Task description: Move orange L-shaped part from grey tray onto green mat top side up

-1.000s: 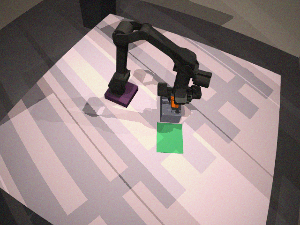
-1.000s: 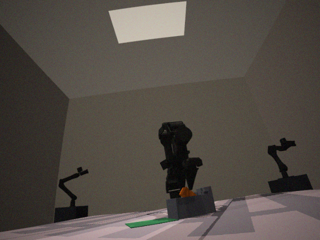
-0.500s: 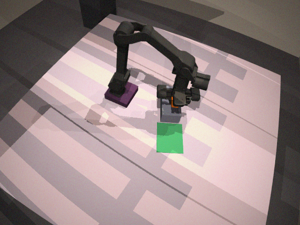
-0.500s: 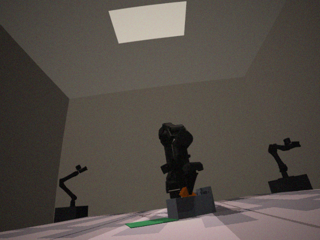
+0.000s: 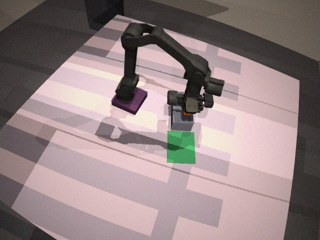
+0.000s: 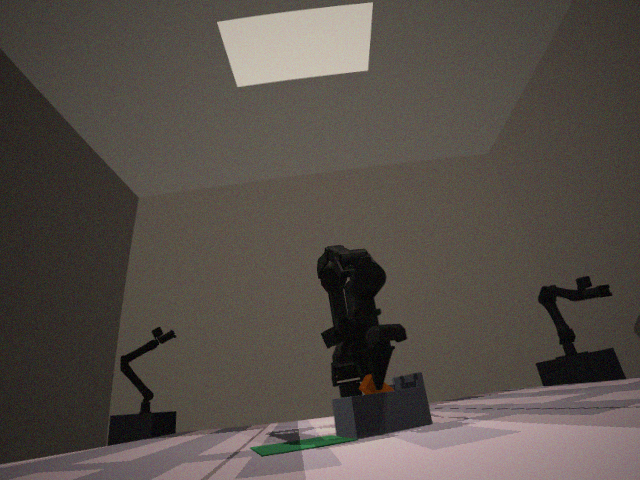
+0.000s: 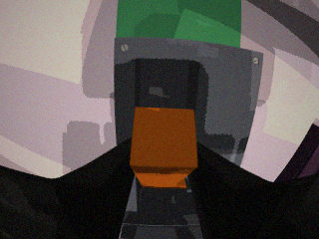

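Wrist view shows the gripper (image 7: 163, 159) clamped on the raised end of the orange part (image 7: 163, 138), which is tipped up in the grey tray (image 7: 253, 94); lift straight up, clearing the pocket walls, before swinging toward the green mat (image 7: 179, 7)

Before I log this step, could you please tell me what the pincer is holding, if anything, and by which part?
The pincer is shut on the orange L-shaped part, pinching its raised end, which tips up out of the grey tray.
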You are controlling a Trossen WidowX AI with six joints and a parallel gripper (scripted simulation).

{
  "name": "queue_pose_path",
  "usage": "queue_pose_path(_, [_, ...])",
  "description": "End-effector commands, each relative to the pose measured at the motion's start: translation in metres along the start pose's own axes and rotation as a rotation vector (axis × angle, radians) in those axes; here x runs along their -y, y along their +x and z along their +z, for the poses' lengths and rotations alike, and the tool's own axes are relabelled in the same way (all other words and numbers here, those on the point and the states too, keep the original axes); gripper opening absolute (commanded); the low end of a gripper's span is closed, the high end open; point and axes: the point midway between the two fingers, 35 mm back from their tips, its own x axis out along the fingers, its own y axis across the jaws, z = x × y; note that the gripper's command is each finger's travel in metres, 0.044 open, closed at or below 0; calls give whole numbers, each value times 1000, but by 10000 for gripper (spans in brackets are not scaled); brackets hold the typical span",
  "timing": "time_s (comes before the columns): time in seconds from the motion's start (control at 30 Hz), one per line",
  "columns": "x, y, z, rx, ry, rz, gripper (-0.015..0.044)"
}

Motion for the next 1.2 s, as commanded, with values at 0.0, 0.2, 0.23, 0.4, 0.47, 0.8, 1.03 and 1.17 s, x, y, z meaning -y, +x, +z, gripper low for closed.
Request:
queue_pose_path(0.0, [0, 0, 0, 0, 0, 0, 0])
queue_pose_path(0.2, [0, -4, 0, -1, 0, 0, 0])
queue_pose_path(0.23, [0, -5, 0, -1, 0, 0, 0])
queue_pose_path(0.4, [0, -13, 0, -3, 0, -1, 0])
queue_pose_path(0.47, [0, -16, 0, -3, 0, -1, 0])
queue_pose_path(0.8, [0, -32, -1, -5, 1, -2, 0])
queue_pose_path(1.03, [0, -43, -1, -5, 1, -2, 0])
queue_pose_path(1.17, [0, -50, 0, -5, 1, -2, 0])
